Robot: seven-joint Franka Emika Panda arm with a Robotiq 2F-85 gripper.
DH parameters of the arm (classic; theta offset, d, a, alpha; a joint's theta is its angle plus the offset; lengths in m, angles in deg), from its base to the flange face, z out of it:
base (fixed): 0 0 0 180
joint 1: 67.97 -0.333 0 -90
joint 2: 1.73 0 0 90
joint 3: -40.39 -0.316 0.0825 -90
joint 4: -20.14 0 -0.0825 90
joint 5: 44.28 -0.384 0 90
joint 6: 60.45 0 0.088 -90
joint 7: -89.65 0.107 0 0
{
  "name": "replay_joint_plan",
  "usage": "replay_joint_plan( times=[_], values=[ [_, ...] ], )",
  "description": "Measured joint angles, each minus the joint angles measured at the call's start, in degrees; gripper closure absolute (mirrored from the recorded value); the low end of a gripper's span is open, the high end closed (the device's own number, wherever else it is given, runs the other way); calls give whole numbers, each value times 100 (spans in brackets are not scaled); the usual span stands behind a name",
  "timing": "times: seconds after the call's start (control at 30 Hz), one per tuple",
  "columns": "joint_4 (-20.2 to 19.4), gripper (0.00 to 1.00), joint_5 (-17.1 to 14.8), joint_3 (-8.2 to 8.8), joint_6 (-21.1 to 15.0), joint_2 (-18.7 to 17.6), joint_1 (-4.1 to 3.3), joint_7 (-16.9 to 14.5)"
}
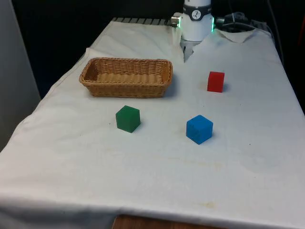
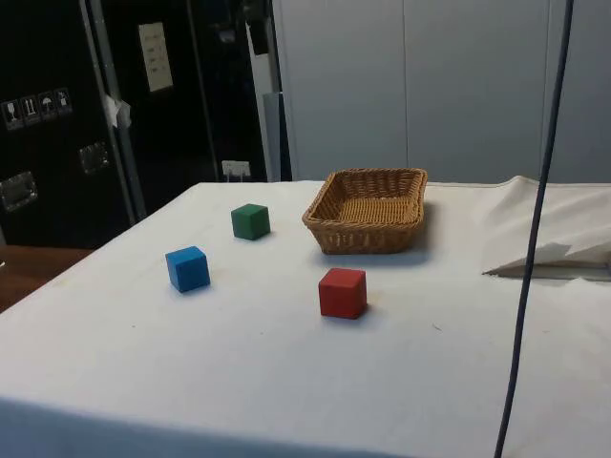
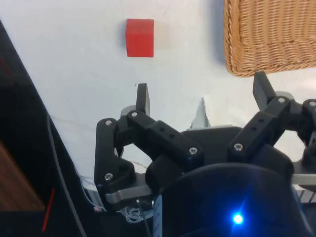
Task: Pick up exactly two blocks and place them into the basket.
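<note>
White-clothed table, hand raised above the cloth, fingers spread and holding nothing, red block ahead of it, wicker basket near one fingertip, green block and blue block farther off.

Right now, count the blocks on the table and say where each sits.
3. Green block in front of the basket; blue block toward the front view's right of it; red block farther back, right of the basket. Basket looks empty.
</note>
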Motion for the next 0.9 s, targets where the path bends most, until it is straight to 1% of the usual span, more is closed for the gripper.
replay_joint_plan(
  times=[0.13, 0.27, 0.3, 0.43, 0.77, 0.83, 0.87, 0.9],
  values=[
    [-92, 0, 0, 0, -11, 34, 0, 0],
    [-298, 0, 11, -6, -69, 178, 0, 6],
    [-298, 0, 11, -6, -69, 178, 0, 6],
    [-561, 0, 63, -23, -160, 401, 0, 29],
    [-1037, 0, 132, -46, -275, 837, -6, 57],
    [-1146, 0, 143, -52, -332, 934, 0, 57],
    [-1283, 0, 143, -63, -435, 1026, 0, 63],
    [-1283, 0, 143, -63, -435, 1026, 0, 63]
  ],
)
